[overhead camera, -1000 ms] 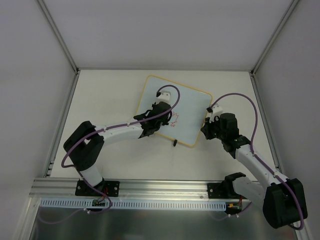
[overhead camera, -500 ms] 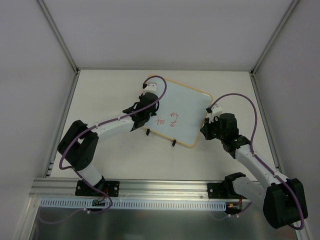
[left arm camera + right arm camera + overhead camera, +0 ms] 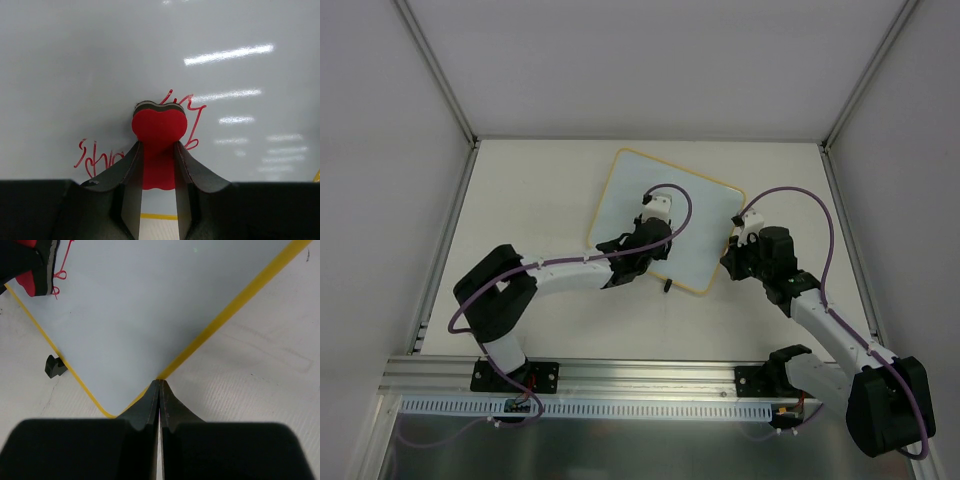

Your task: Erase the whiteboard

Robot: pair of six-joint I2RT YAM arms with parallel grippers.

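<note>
Worktop [image 3: 520, 200], pale and matte, carries a flat rounded-rectangle whiteboard with a thin yellow frame [image 3: 705, 215], which lies askew toward the far middle, between the two arms. Reaching in from the left, the black left pincer [image 3: 157, 147] is clamped on a small red block with a lobed top and a dark felt layer [image 3: 159, 125], and that felt face is set against the white surface. Red scribbles [image 3: 95, 155] show on both sides of the block, partly covered by it. A small black clip [image 3: 668, 285] stands at the near edge of the frame, just right of the left wrist. Further right, the black right pincer [image 3: 159, 390] has its fingers pressed together with nothing between them, and their tip meets the yellow frame beside a rounded corner of the board.
</note>
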